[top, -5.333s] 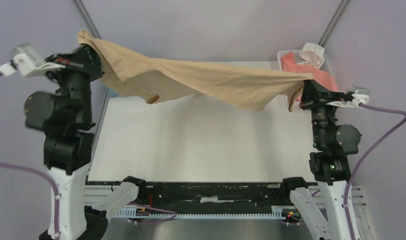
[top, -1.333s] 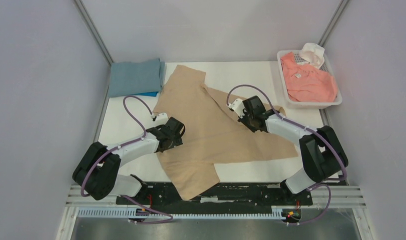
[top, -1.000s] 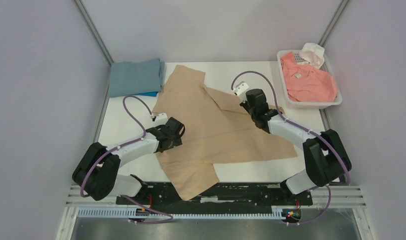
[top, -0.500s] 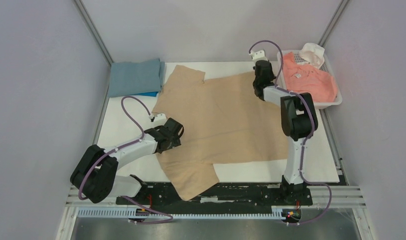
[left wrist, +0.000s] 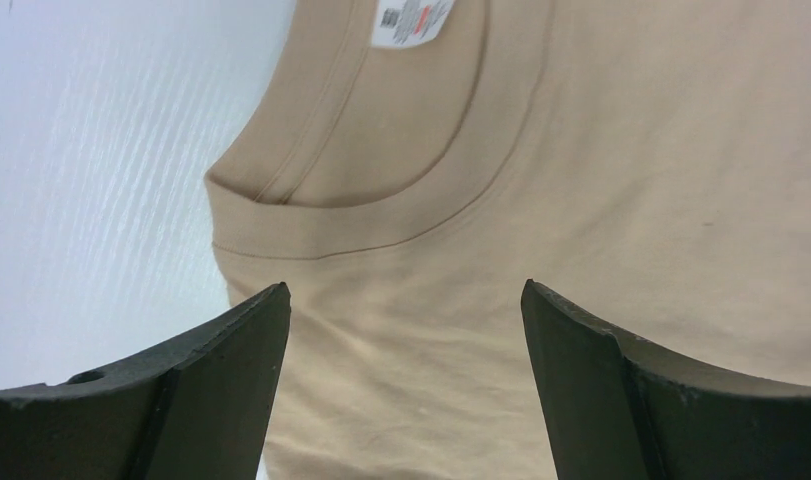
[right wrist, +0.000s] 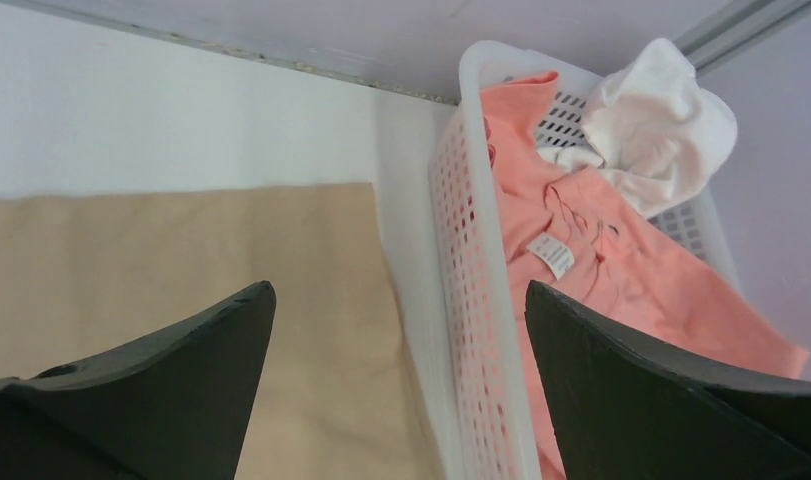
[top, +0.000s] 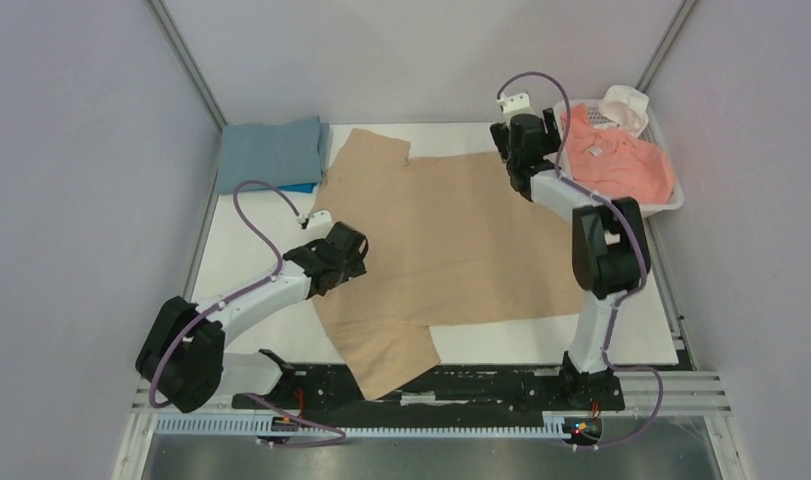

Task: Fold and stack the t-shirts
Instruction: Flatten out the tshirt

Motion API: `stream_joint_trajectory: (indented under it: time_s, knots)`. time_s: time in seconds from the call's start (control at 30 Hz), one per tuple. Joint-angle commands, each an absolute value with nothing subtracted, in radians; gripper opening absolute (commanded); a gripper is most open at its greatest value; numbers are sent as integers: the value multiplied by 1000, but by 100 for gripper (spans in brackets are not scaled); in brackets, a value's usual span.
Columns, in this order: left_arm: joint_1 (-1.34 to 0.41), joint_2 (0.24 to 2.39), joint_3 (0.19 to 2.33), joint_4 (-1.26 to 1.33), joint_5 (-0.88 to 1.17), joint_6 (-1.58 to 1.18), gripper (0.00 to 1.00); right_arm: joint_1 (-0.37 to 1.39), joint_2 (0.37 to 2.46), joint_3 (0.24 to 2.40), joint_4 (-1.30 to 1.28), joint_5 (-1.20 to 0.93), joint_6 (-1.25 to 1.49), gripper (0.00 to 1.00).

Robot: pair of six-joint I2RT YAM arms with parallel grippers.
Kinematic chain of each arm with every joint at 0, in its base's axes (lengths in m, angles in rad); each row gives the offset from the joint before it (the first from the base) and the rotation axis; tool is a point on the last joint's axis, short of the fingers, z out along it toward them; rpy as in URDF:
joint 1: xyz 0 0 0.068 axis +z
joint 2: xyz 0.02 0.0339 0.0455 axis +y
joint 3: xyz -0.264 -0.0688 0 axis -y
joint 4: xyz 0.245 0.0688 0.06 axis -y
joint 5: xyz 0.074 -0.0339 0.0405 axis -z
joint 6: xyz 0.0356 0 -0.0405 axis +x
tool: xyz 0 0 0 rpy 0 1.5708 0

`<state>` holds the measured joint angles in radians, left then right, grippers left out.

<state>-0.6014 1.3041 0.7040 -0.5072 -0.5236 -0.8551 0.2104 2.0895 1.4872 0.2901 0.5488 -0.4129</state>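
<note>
The tan t-shirt (top: 451,240) lies spread flat on the white table, one sleeve reaching over the near edge. My left gripper (top: 346,245) hovers open over its collar (left wrist: 381,190) at the shirt's left side, nothing between the fingers. At the shirt's far right corner (right wrist: 181,260), beside the basket, my right gripper (top: 521,135) stands open and empty. A folded grey-blue t-shirt (top: 271,152) rests on a bright blue one (top: 299,187) at the far left. A salmon-pink t-shirt (top: 616,160) lies crumpled in the basket.
The white perforated basket (top: 673,200) stands at the far right corner, its wall (right wrist: 461,260) right next to my right gripper (right wrist: 399,300). A white cloth (top: 624,105) hangs over the basket's far rim. Grey walls close in on both sides.
My right gripper carried the shirt's folded-over corner out to the far right, then opened and let it go, so the shirt now lies flat. The left arm came down low over the table.
</note>
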Motion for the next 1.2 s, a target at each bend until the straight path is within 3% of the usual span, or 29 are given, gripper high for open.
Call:
stream_joint_trajectory:
  time_s: [0.0, 0.2, 0.4, 0.77, 0.9, 1.03, 1.17]
  knots:
    - [-597, 1249, 785, -490, -534, -840, 91, 260, 1732, 1251, 220, 408, -175, 98]
    - [-595, 1258, 763, -372, -389, -804, 92, 262, 1349, 781, 196, 256, 122, 98]
    - [-559, 1437, 790, -293, -375, -801, 93, 261, 1273, 575, 178, 96, 215, 98]
    - [-337, 1780, 933, -237, -126, -810, 91, 249, 1402, 501, 246, 82, 354, 98]
    - [-328, 1866, 1055, -308, -130, -779, 90, 240, 1465, 492, 300, 73, 408, 98]
    - [-327, 1869, 1136, -356, -169, -732, 90, 231, 1464, 506, 319, 107, 419, 98]
    - [-340, 1749, 1150, -364, -147, -690, 90, 229, 1322, 529, 302, 179, 378, 98]
